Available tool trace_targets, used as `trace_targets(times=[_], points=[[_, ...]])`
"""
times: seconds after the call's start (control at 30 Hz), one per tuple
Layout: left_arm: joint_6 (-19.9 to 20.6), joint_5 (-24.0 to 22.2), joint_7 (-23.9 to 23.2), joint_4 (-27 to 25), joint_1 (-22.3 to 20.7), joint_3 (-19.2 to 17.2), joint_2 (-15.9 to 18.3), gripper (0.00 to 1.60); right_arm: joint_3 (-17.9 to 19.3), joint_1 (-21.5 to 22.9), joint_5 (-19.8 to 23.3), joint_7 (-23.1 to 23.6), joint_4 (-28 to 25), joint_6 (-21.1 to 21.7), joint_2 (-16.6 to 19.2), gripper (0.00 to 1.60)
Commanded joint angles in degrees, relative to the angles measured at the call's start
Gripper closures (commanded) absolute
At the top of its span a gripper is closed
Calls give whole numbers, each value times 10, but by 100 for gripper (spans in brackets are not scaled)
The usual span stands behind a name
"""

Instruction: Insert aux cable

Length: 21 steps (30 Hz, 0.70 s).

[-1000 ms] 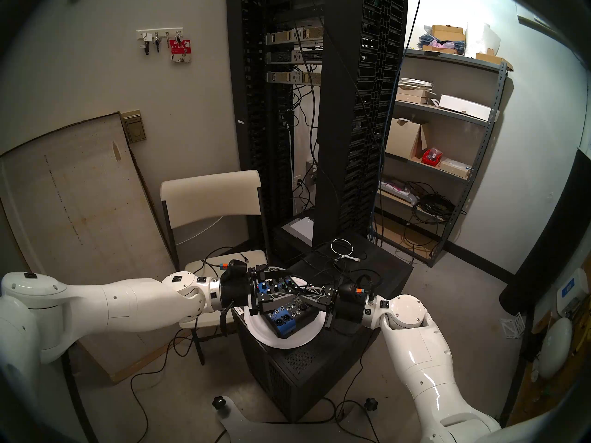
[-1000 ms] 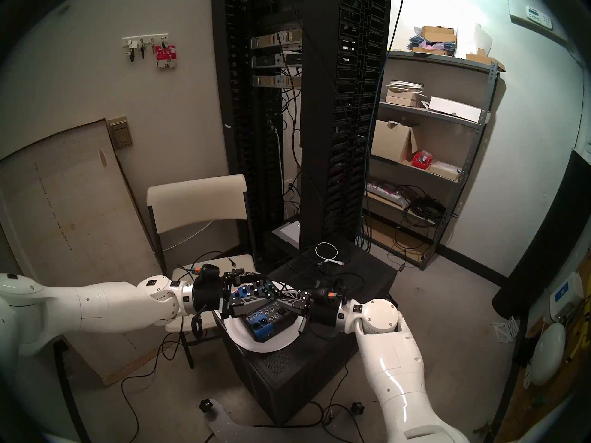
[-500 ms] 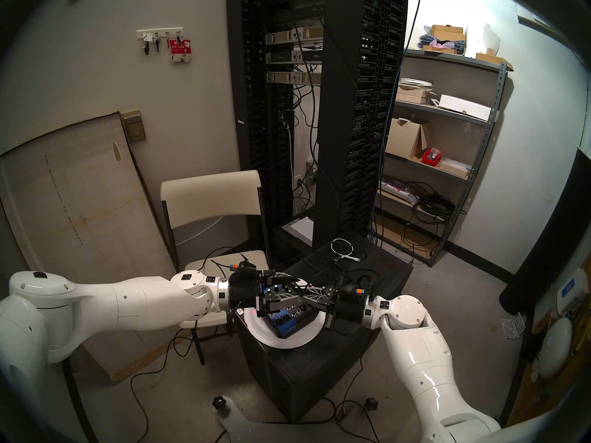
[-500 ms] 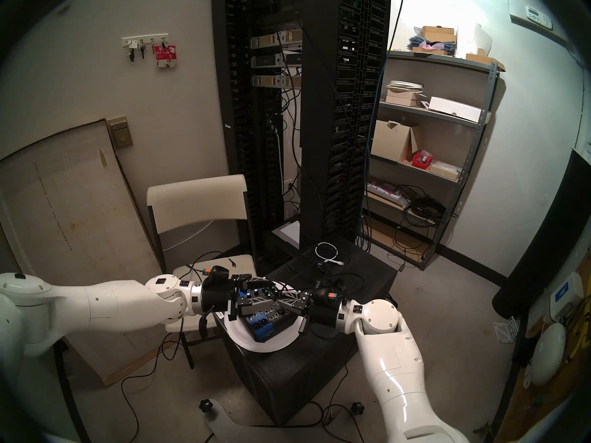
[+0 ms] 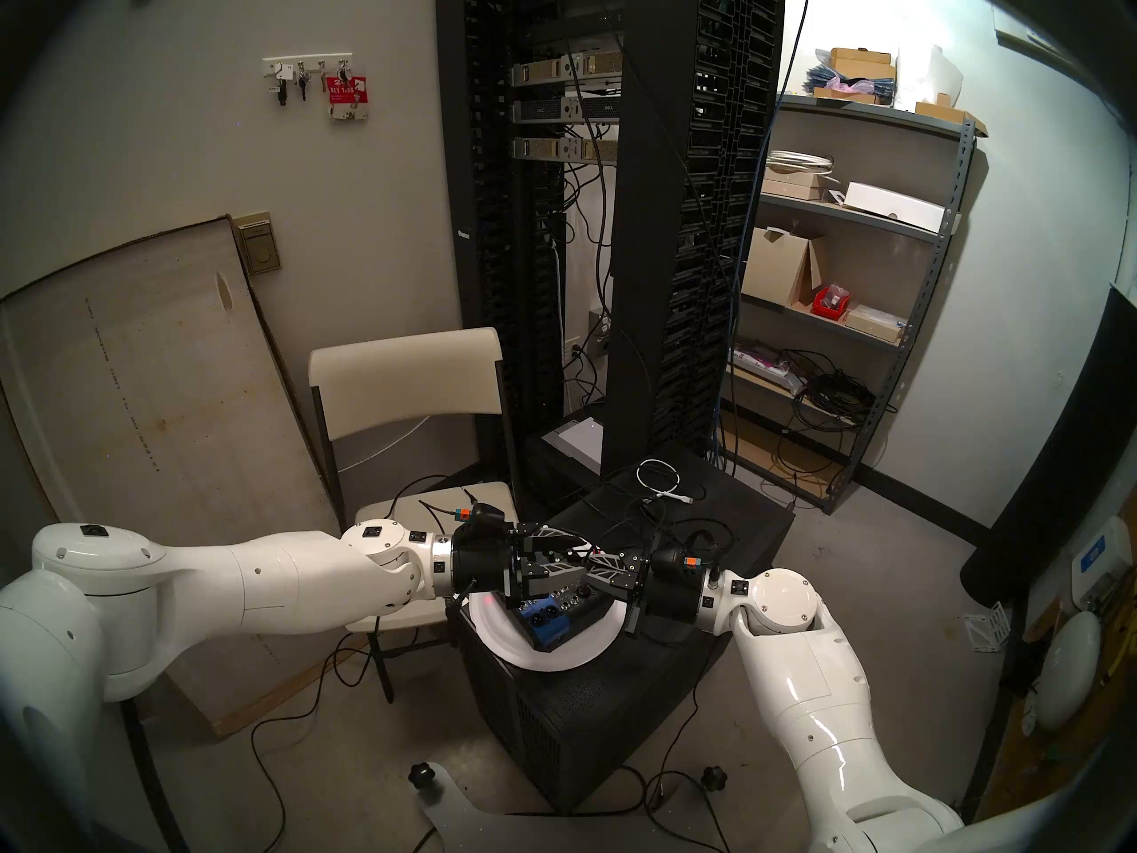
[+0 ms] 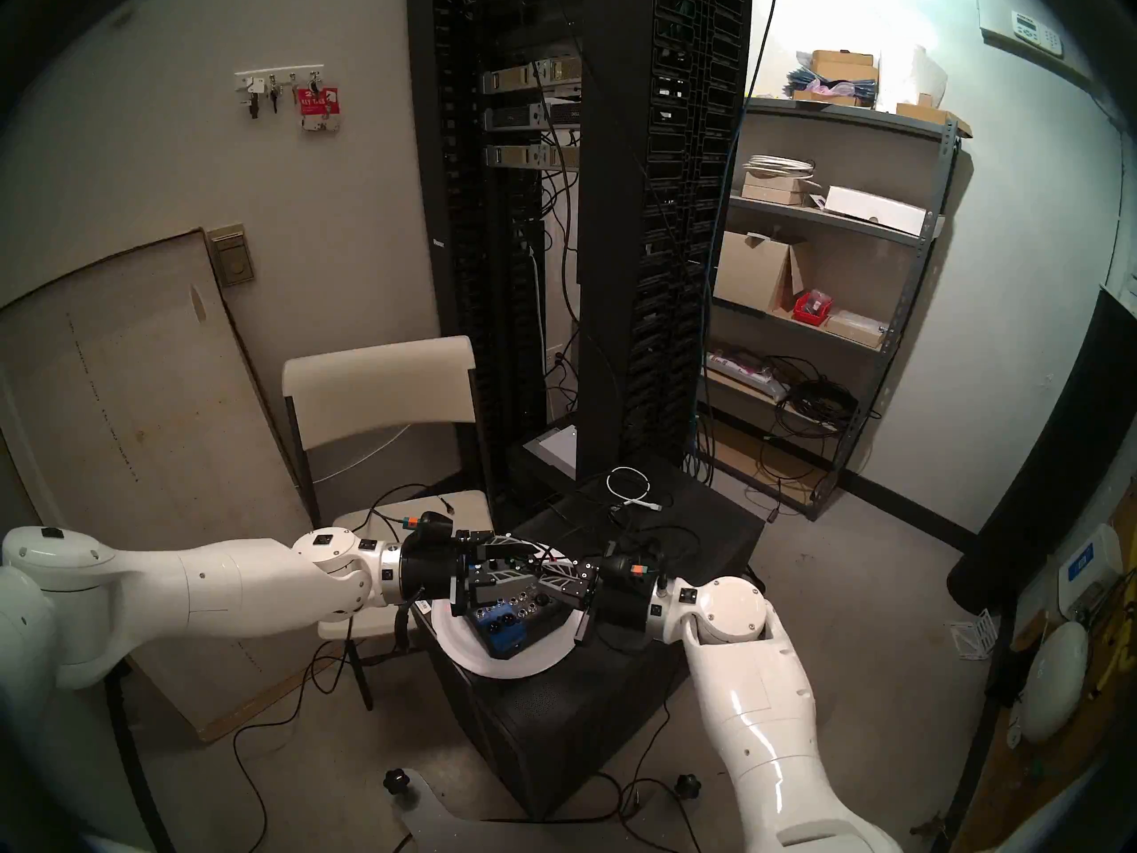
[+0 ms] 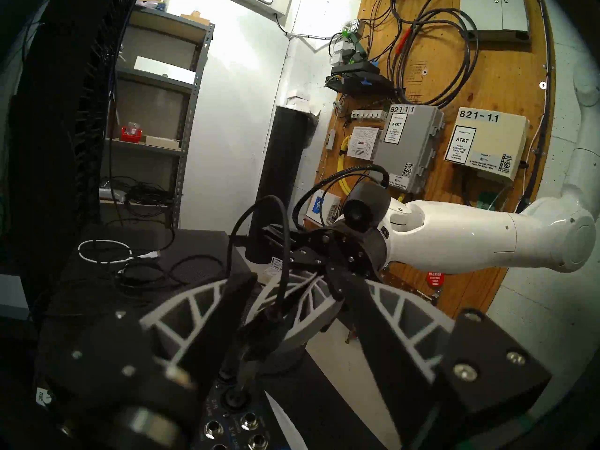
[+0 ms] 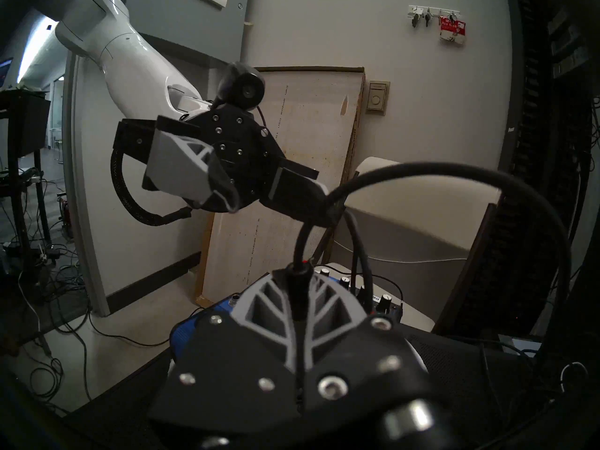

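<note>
The aux cable (image 8: pixel 297 296) was clamped between the closed fingers of the right gripper (image 8: pixel 297 277), its cord looping up and away in a high arc, and the plug was pointed down just above a round socket (image 7: pixel 235 399) on the blue mixer (image 5: pixel 544 624); whether the tip had entered the socket could not be told. The mixer was seated on a white plate (image 5: pixel 492 633) on top of a black cabinet (image 5: pixel 584 704). Compared with a second before, the left gripper (image 5: pixel 569 556) had been carried further toward the right one, so that more of the mixer's knobs were covered in the head view and its fingers (image 7: pixel 181 319) were brought to either side of the right gripper's fingertips. Its jaws were held wide apart, with nothing gripped between them. The right gripper was found in the same place as in the earlier frames. A coiled white cable (image 5: pixel 658 476) was left lying at the far side of the cabinet top, well apart from both grippers.
</note>
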Motion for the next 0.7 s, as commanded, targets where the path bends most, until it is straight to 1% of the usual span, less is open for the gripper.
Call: trace_targets(times=[0.0,0.03,0.07,0.17,0.4,0.67], points=[[-1,0,-2,3,-4,-4,-19,49,-1,2,3,0,-8,1,-5,160],[-1,0,-2,4,-4,-4,-20,54,-1,2,3,0,-8,1,-5,160],[0,3,0,5,-5,-2,-21,55,-1,2,3,1,-8,0,-5,160],[2,3,2,9,-5,-1,-24,77,-1,2,3,1,-8,0,-5,160],[5,6,3,17,-5,3,-30,83,0,2,3,1,-7,1,-5,160],[4,7,7,30,-1,4,-36,82,1,2,3,2,-9,1,-6,160]])
